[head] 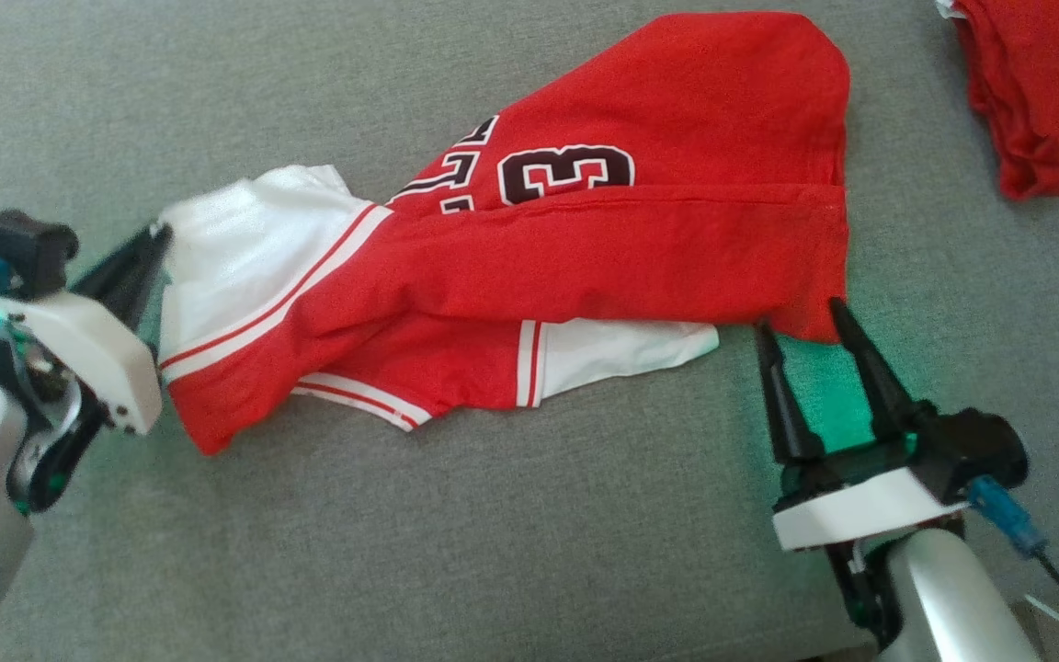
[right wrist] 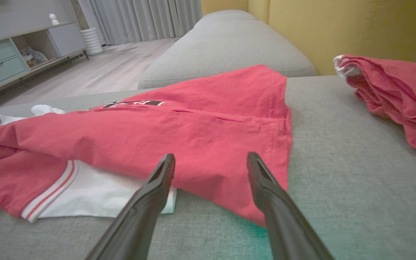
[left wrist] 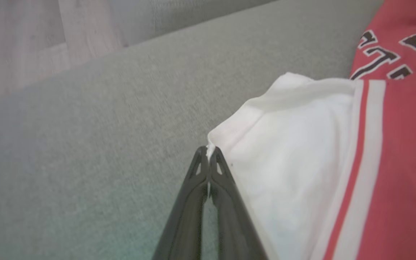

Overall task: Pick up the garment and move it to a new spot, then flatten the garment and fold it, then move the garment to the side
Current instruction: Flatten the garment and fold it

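Note:
The garment (head: 603, 248) is a red jersey with white sleeves, red-and-white trim and dark lettering, lying rumpled and half folded across the grey cushion (head: 493, 552). My left gripper (head: 160, 232) is shut on the garment, pinching the corner of a white sleeve (left wrist: 294, 151) at its left end; in the left wrist view a sliver of white cloth shows between the fingertips of the left gripper (left wrist: 208, 151). My right gripper (head: 796, 317) stands open at the garment's lower right corner, its fingers (right wrist: 161, 173) either side of the red hem (right wrist: 229, 180).
A second red garment (head: 1040, 92) lies bunched at the back right of the cushion. Wooden floor (right wrist: 85, 76), a low cabinet (right wrist: 9, 57) and curtains lie beyond the sofa. A yellow backrest (right wrist: 338, 29) rises behind the cushion.

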Motion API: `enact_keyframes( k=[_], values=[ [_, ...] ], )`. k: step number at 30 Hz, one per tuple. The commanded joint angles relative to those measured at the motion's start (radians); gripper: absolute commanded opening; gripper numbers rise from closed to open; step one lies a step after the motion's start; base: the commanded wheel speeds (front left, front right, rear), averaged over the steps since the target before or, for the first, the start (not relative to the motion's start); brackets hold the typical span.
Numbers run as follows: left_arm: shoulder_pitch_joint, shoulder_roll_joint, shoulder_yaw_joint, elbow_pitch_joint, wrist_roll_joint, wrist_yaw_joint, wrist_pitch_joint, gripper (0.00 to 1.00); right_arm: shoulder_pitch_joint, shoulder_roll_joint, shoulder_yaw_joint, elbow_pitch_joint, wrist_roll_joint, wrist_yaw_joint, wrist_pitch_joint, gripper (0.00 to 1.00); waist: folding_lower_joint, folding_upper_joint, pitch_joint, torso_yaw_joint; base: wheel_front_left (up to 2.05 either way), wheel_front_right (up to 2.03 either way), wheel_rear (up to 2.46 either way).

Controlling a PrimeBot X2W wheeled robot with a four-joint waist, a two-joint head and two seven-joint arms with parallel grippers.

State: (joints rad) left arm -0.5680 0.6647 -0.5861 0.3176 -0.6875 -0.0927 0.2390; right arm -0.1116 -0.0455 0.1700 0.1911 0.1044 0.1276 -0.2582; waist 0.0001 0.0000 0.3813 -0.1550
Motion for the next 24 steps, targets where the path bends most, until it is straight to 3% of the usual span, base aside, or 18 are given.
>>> enact_keyframes(
  k=[1,9,17,24],
  values=[
    [-0.07,0.039,0.045,-0.02,0.024,-0.001,-0.038,0.0,-0.023,-0.005,0.005,-0.031,-0.002,0.003,-0.004,1.0,-0.0001,0.0,-0.002,0.005,0.0,0.0,0.0],
    [-0.165,0.025,0.041,-0.012,0.129,-0.002,-0.208,0.0,-0.095,-0.028,-0.075,-0.005,-0.002,0.003,-0.004,1.0,-0.0001,0.0,-0.008,0.027,0.0,0.0,0.0],
    [-0.208,0.0,0.015,0.011,0.145,-0.011,-0.236,0.0,-0.236,-0.108,-0.071,0.257,0.068,0.003,0.02,1.0,-0.0001,0.0,-0.019,0.044,0.0,0.0,0.0],
    [-0.22,-0.004,-0.002,0.017,0.146,-0.017,-0.244,0.0,-0.316,-0.136,-0.002,0.354,0.163,0.003,0.025,0.97,-0.0001,0.0,-0.016,0.061,0.0,0.0,0.0]
  ],
)
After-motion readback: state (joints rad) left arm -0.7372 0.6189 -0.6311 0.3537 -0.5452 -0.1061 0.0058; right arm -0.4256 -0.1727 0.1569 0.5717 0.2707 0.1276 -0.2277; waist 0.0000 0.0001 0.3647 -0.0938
